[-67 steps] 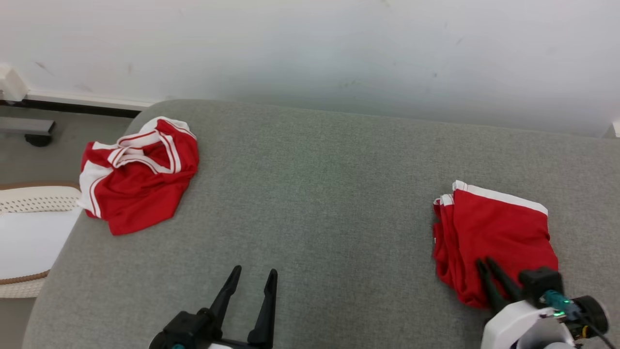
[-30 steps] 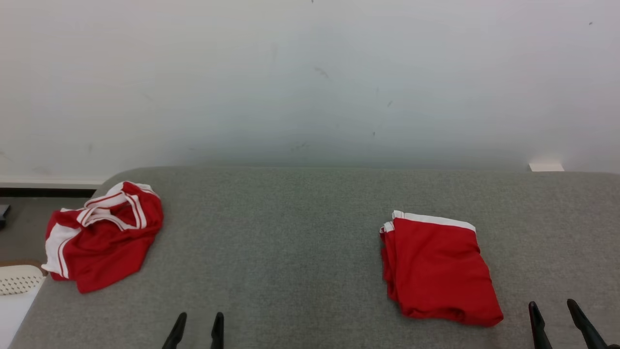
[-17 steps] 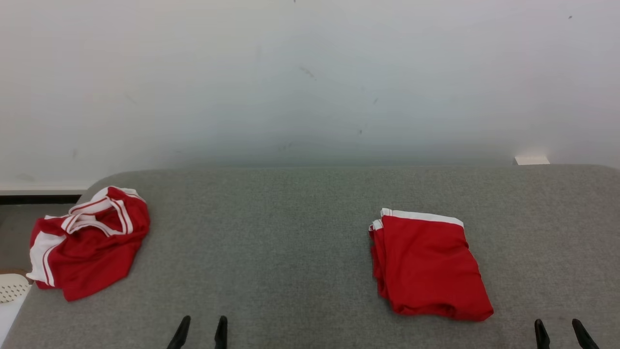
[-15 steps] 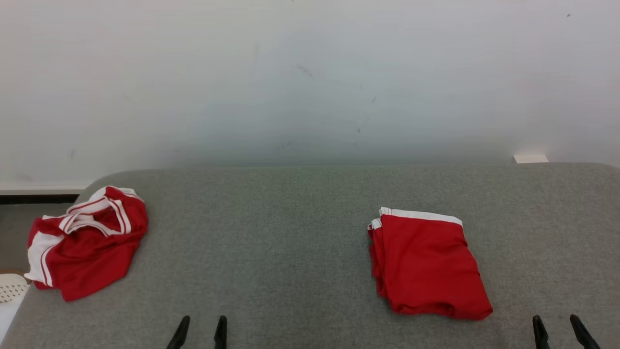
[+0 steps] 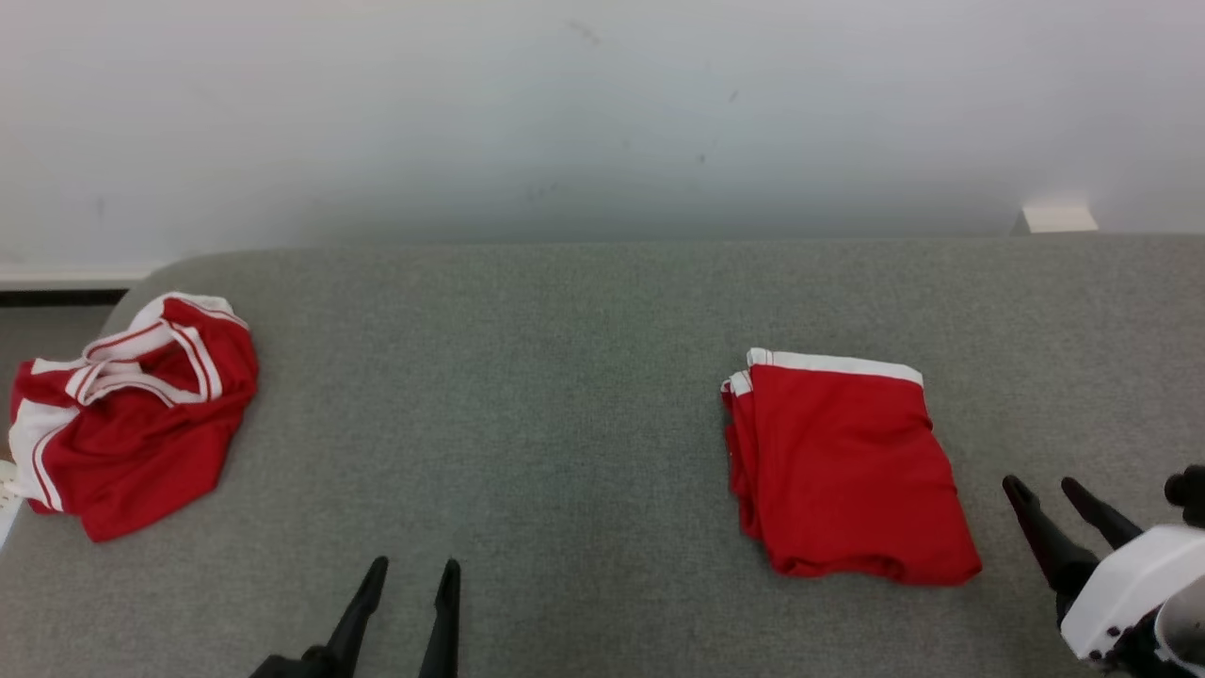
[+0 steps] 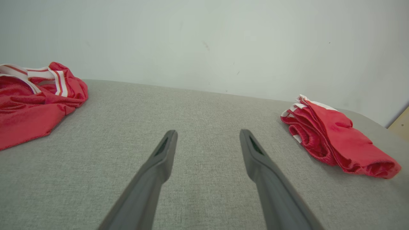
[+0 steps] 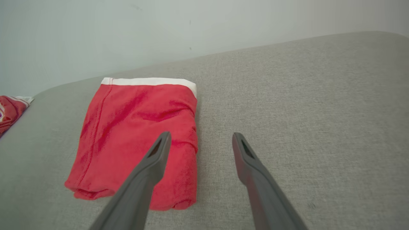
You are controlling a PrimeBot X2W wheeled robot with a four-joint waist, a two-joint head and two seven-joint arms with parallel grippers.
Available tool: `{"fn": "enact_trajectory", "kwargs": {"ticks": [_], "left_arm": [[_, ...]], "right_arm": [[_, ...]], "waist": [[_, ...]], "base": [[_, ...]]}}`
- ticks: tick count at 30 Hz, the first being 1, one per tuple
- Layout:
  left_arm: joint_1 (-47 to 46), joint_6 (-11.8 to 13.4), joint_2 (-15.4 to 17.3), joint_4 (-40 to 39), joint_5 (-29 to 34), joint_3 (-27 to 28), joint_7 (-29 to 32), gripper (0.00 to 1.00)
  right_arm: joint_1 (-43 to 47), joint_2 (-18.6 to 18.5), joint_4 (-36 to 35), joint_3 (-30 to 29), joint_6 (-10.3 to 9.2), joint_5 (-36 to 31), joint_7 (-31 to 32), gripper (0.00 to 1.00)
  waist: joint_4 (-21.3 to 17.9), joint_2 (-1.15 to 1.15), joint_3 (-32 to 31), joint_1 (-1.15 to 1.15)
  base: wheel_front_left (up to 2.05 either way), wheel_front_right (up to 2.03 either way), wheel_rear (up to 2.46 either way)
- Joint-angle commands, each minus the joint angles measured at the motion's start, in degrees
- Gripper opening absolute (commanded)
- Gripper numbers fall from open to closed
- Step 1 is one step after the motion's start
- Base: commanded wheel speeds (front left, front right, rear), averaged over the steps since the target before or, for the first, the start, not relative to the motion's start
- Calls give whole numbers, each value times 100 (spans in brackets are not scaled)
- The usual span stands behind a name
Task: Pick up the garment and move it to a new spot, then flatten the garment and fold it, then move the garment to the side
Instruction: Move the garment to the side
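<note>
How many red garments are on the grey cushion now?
2. One folded garment lies on the right, just left of the right claw. One crumpled garment sits at the far left. None looks hidden.

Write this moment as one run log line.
left hand: open, empty | right hand: open, empty | folded garment: right, untouched | crumpled garment: far left

**Grey Cushion, Scuffed Wall**

A wide grey fabric-covered surface with rounded corners runs up to a plain white wall flecked with a few small dark marks. At the surface's far left corner lies a crumpled red garment with white striped trim, part of it spilling over the edge. A small white block sits where wall meets surface on the right. A dark skirting strip runs low on the left.
</note>
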Motion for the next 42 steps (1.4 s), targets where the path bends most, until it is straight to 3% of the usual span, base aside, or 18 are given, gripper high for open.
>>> {"fn": "enact_trajectory", "kwargs": {"ticks": [1, 9, 16, 17, 18, 19, 24, 35, 42], "left_arm": [[-177, -44, 20, 17, 80, -5, -5, 100], [-739, -132, 20, 150, 122, -129, -5, 100], [-916, -89, 19, 223, 53, -201, -5, 100], [-920, -79, 19, 221, 48, -204, -5, 100], [-920, -76, 20, 215, 52, -204, -5, 100], [-921, -58, 19, 206, 42, -206, -5, 100], [-915, -45, 19, 167, 130, -195, -5, 100], [-973, -165, 113, 163, 361, -146, -5, 100], [-1266, -250, 236, 159, 500, -363, -5, 100]], "right_arm": [[-288, -132, 30, 36, -10, 204, 338, 100], [-1114, -436, 554, 339, -10, 928, 1966, 100], [-1374, -319, 950, 630, -10, 1153, 2213, 100], [-1413, -286, 990, 652, -10, 1153, 2135, 59], [-1459, -272, 1037, 660, -10, 1123, 2050, 10], [-1495, -260, 1084, 666, -10, 1112, 1966, 0], [-1660, -320, 1181, 753, -11, 1201, 1729, 0], [-1630, -486, 1413, 934, -11, 1211, 1238, 0], [-1626, -688, 1583, 825, -11, 1092, 762, 0]], "waist": [[147, 0, 447, 0], [556, 0, 1032, 0], [771, 0, 1147, 0], [776, 0, 1150, 0], [776, 0, 1157, 0], [770, 0, 1163, 0], [556, 0, 1158, 0], [-822, 0, 1144, 0], [-1224, 0, 1404, 0]], "base": [[0, 0, 0], [0, 0, 0], [0, 0, 0], [0, 0, 0], [0, 0, 0], [0, 0, 0], [0, 0, 0], [0, 0, 0], [0, 0, 0]]}}
